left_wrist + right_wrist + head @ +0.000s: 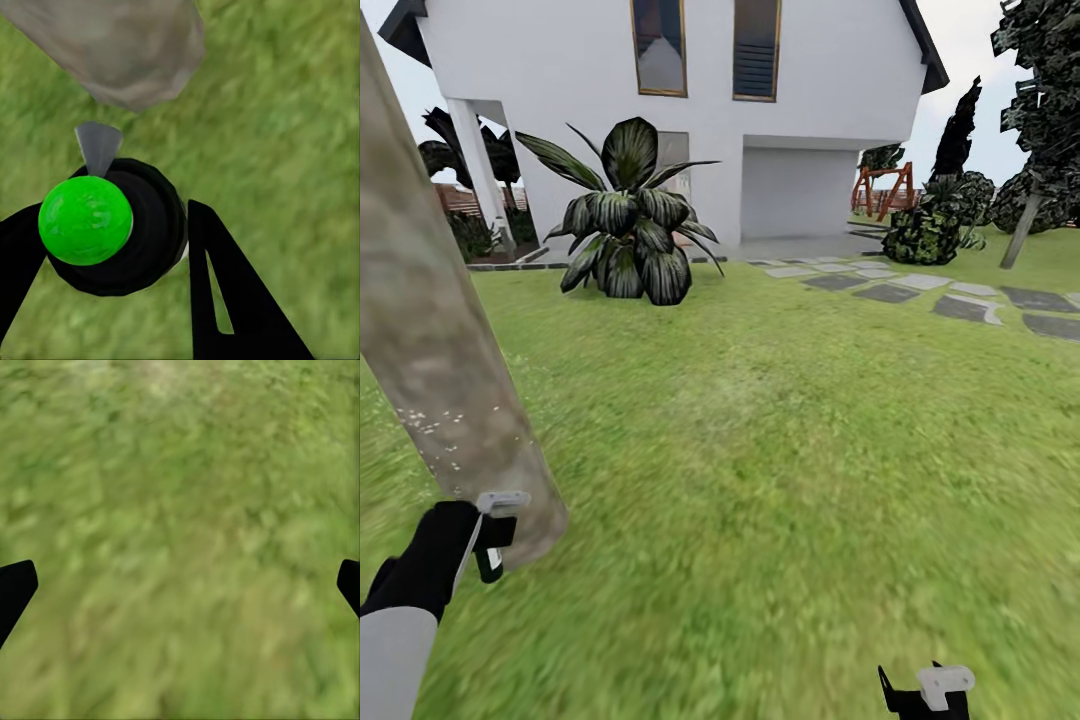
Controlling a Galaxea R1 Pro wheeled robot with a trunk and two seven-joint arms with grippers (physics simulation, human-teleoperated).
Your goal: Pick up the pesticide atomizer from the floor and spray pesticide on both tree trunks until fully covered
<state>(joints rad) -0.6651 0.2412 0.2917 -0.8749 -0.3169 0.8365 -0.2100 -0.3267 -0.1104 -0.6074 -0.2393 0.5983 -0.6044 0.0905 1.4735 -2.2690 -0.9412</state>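
A thick, blotchy beige-grey tree trunk (430, 340) rises at the left of the head view, with whitish pesticide speckles (435, 425) low on its bark. My left gripper (472, 540) is down by the trunk's base, shut on the pesticide atomizer (498, 515). In the left wrist view the atomizer (112, 225) is a dark round body with a bright green cap. Its grey nozzle (97, 146) points at the trunk (120, 45), and my fingers (217, 285) flank it. My right gripper (930, 695) hangs open over the grass floor (780, 450), with nothing between its fingers (15, 589).
A large dark-leaved plant (625, 220) stands ahead before the white house (560, 90). Grey stepping stones (960, 300) run to the right. A farther tree with a pale leaning stem (1020, 230) and bushes (925, 230) stand at the far right.
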